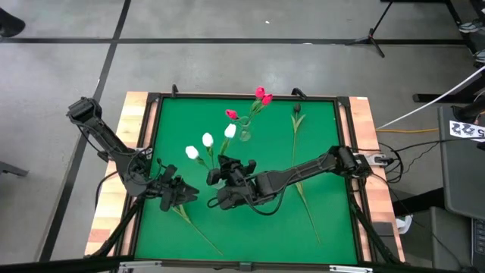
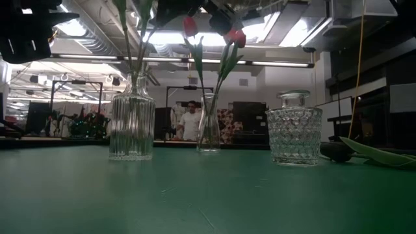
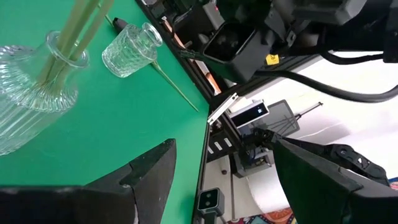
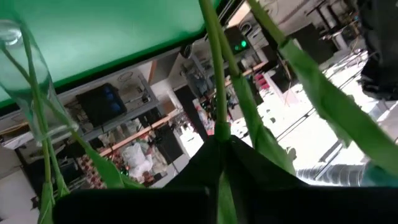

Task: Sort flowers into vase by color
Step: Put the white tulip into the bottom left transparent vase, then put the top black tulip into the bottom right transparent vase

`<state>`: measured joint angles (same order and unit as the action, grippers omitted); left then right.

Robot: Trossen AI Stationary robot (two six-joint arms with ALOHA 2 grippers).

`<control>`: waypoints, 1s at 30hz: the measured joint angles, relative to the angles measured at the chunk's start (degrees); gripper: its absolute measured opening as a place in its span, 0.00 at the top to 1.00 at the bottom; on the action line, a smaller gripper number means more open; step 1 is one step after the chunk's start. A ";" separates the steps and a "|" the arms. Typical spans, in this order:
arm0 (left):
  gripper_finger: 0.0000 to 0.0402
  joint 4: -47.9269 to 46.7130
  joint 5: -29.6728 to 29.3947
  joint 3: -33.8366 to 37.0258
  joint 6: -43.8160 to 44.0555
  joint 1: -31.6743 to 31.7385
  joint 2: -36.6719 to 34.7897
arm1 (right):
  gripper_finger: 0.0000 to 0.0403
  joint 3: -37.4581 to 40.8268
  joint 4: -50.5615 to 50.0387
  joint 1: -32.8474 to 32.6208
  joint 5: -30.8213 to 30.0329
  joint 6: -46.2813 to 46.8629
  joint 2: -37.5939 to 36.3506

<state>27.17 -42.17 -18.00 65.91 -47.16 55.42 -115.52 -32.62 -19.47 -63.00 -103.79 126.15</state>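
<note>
White tulips [image 1: 208, 141]: three heads at about ten o'clock from the table's middle, fanned toward eleven; their stems drop into the ribbed vase [image 2: 131, 123].
Red tulips [image 1: 263, 95]: three heads near twelve o'clock, standing in the slim vase [image 2: 208, 127], stems close to upright.
Dark tulip [image 1: 297, 111]: lying flat at two o'clock, head toward twelve, stem running back toward five.
Loose stem [image 1: 198, 230]: flat at seven o'clock, lying from ten to four.
Right end effector [image 1: 227, 180]: just past centre toward ten, closed on a green stem [image 4: 214, 74] that runs straight away from the fingers.
Left end effector [image 1: 176, 192]: at eight o'clock, fingers spread apart, holding nothing.
Table [image 1: 318, 152]: green mat, dark frame, wood edges; a squat cut-glass vase [image 2: 294, 133] holds no flower.
Room: grey floor, bright ceiling lights, a person [image 2: 191, 121] far behind the vases.
</note>
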 joint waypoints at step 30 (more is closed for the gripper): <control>0.34 -1.52 -0.39 0.00 0.22 0.04 0.00 | 0.61 0.00 -1.92 -0.02 8.48 3.24 0.00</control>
<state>25.65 -42.57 -18.00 66.13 -47.11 55.42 -115.52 -34.54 -19.49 -54.52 -100.55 126.15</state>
